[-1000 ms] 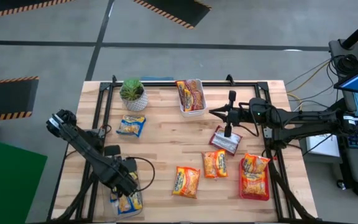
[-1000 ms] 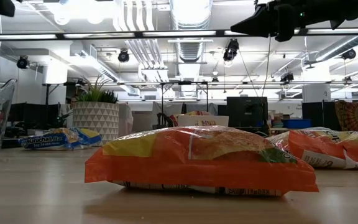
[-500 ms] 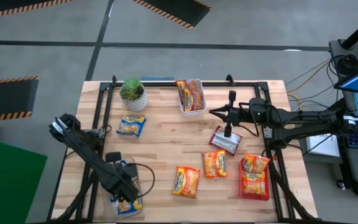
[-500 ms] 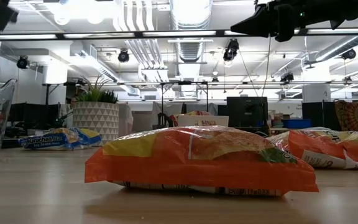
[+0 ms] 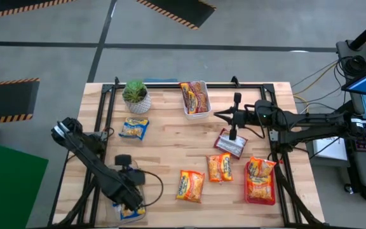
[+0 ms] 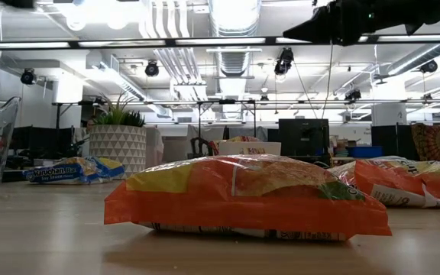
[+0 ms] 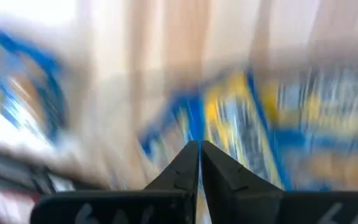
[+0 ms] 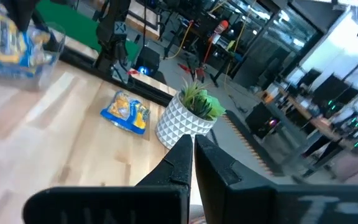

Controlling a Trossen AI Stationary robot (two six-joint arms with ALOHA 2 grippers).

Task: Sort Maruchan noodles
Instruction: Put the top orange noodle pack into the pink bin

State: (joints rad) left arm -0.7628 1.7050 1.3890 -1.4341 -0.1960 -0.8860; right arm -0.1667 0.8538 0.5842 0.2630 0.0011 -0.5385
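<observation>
Your left gripper (image 5: 130, 202) is down at the near left corner of the tabletop (image 5: 170, 149), fingers (image 7: 185, 167) pressed together with nothing visibly between them, right over a blue packet (image 5: 132, 210) in the clear bin (image 5: 124, 198) there. Your right gripper (image 5: 234, 135) hovers above the maroon packet (image 5: 230, 145) mid-right, fingers (image 8: 180, 157) closed and empty. Another blue packet (image 5: 134, 128) lies flat just in front of the plant (image 5: 136, 95). A white tray (image 5: 194, 99) at the far edge holds a dark red packet (image 5: 194, 95). Two orange packets (image 5: 190, 186) (image 5: 220, 168) sit near the front centre, and two more orange ones (image 5: 260, 180) are in the red tray (image 5: 247, 193) at the right
</observation>
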